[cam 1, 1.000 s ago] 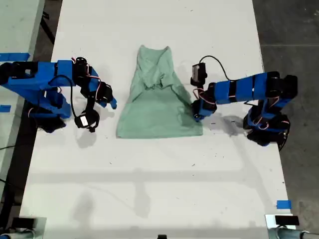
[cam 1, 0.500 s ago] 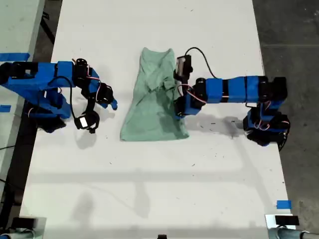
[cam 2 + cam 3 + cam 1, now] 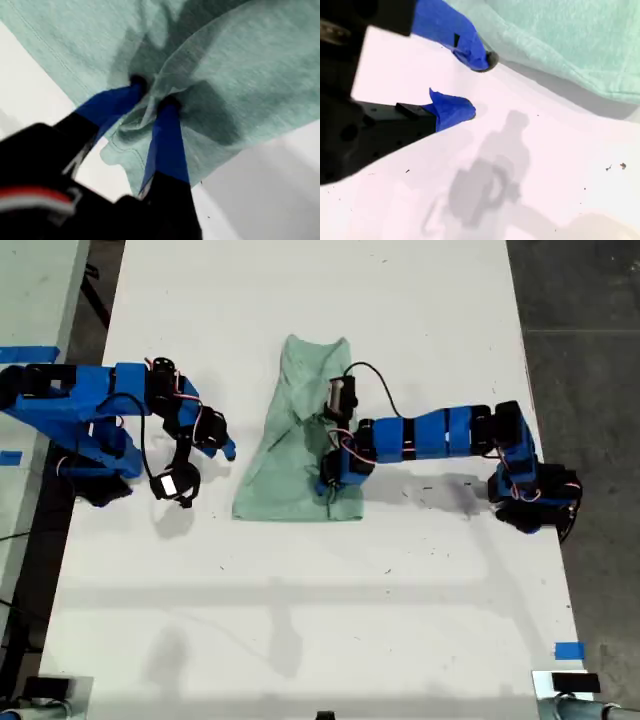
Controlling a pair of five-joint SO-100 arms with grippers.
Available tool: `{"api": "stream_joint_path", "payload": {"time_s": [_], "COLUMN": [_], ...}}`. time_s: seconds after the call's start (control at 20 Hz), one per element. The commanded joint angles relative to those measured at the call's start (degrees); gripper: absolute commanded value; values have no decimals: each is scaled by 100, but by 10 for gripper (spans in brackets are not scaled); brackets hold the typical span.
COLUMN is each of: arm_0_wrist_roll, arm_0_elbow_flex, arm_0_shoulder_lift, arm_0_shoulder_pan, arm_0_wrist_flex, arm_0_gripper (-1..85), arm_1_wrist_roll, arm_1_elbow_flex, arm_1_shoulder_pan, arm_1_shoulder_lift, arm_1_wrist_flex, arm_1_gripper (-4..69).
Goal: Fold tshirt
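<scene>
Tshirt: partly folded, hem area in view just below arm. My first gripper: clamped on bunched cloth. My second gripper: fingers apart, empty, beside the shirt's edge on table.

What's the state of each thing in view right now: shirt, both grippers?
tshirt: lying on the table, partly folded, one edge pinched and drawn over its middle.
my first gripper: shut on the tshirt, bunched cloth between its fingers, over the shirt's middle in the exterior view.
my second gripper: open, holding nothing, just off the tshirt's edge, on the exterior view's left.
</scene>
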Motion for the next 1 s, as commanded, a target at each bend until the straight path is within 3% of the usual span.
{"api": "stream_joint_path", "payload": {"time_s": [0.0,0.2,0.35,0.4,0.6,0.95], "arm_0_wrist_roll": [-70,-79,-88,-53,308,519], "arm_0_elbow_flex": [-97,-563,-1046,-1116,-1143,-343], "arm_0_shoulder_lift": [79,9,-97,-114,-272,-1828], "arm_0_shoulder_pan": [105,202,308,343,299,79], "arm_0_wrist_flex": [-70,202,457,404,53,-1881], "arm_0_gripper": [96,69,160,226,274,258], "arm_1_wrist_roll": [-97,-176,-202,-167,9,-9], "arm_1_elbow_flex": [-439,-527,-123,70,1020,1354], "arm_1_shoulder_pan": [-79,-202,-325,-352,-404,-387], "arm_1_shoulder_lift": [413,1617,2426,2619,3322,3577], "arm_1_wrist_flex": [633,1758,2303,2417,2391,2215], "arm_1_gripper": [342,349,356,356,355,352]}}
